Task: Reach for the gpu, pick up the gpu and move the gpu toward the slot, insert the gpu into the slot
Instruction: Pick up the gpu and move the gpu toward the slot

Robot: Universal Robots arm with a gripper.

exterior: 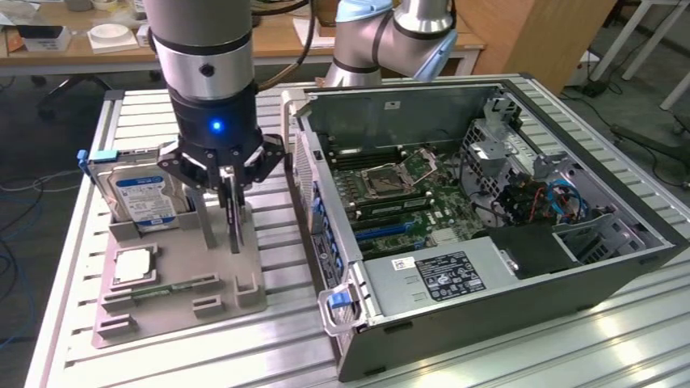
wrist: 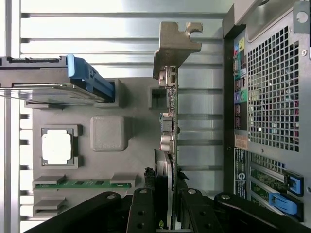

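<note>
Checking your view: ribbed metal surface [exterior: 291, 356], cabled floor [exterior: 16, 242] around. Grey tray [wrist: 109, 160] holds hard drive [exterior: 140, 198], processor chip [exterior: 132, 265], gpu [exterior: 235, 222] upright on edge; tool [exterior: 229, 182] clamped on gpu. Open case [exterior: 464, 323] beside holds slot [exterior: 380, 231].

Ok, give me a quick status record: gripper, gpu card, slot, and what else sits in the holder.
gripper: black gripper, jaws closed on the card's top edge
gpu: thin dark gpu card with silver bracket, upright on edge at the grey plastic holder tray
slot: long blue slot on the green motherboard, no card in it
also in holder: blue-labelled silver hard drive, square silver processor chip
</note>
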